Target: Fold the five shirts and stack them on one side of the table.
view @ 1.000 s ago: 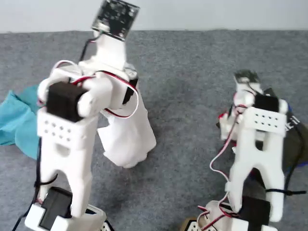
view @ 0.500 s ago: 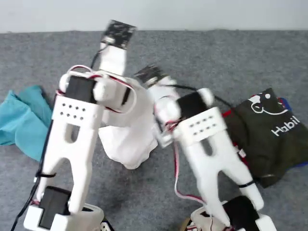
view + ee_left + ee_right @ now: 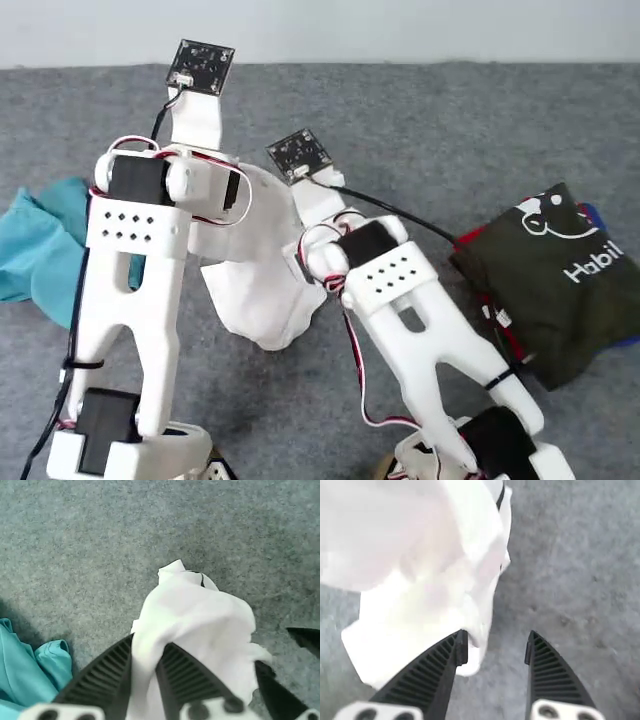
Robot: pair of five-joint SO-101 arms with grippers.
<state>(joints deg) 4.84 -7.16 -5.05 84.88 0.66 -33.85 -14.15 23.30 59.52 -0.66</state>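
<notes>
A white shirt (image 3: 262, 290) hangs bunched up over the grey table, between the two arms. My left gripper (image 3: 145, 652) is shut on a fold of this white shirt (image 3: 200, 615) and holds it lifted. My right gripper (image 3: 495, 647) stands open right beside the white shirt (image 3: 420, 580), one finger against its edge, nothing clamped. A teal shirt (image 3: 40, 250) lies crumpled at the left edge of the table, also visible as the teal shirt (image 3: 25, 670) in the left wrist view. A folded dark shirt (image 3: 545, 275) tops a small stack at the right.
Red and blue cloth (image 3: 590, 215) peeks from under the dark shirt on the right. The grey table (image 3: 420, 130) runs bare along the back up to a pale wall (image 3: 400, 30). Both arm bases stand at the near edge.
My right arm has swung from the dark stack on the right over to the white shirt in the middle. My left arm has shifted slightly, still holding the shirt.
</notes>
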